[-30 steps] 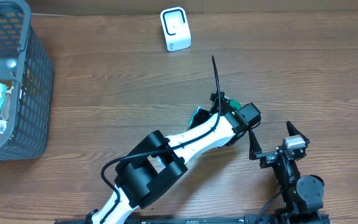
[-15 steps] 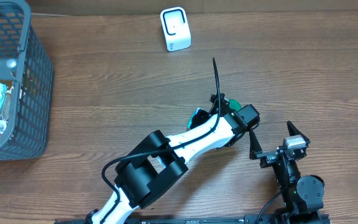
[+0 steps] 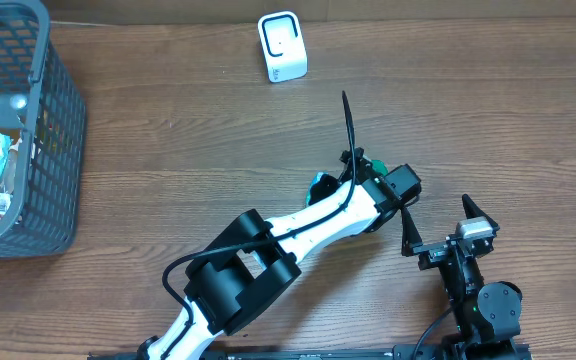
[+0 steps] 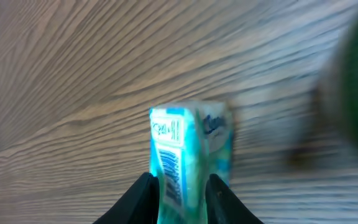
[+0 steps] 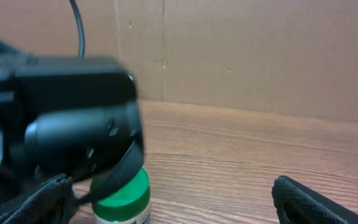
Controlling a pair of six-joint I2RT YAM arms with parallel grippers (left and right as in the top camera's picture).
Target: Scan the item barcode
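The item is a teal box [image 4: 188,149] with a barcode on its side, standing on the wooden table. In the left wrist view my left gripper [image 4: 181,182] is opening just over it, not gripping it. From overhead only a teal corner of the item [image 3: 318,183] shows beside the left arm. A white scanner [image 3: 282,46] stands at the table's far edge. My right gripper [image 3: 440,225] rests near the front edge, wide open and holding nothing.
A green-lidded jar [image 5: 122,193] stands right beside the left wrist, also visible from overhead as the jar [image 3: 374,163]. A dark mesh basket [image 3: 58,150] holding packets fills the far left. A black cable [image 3: 348,125] rises from the left wrist.
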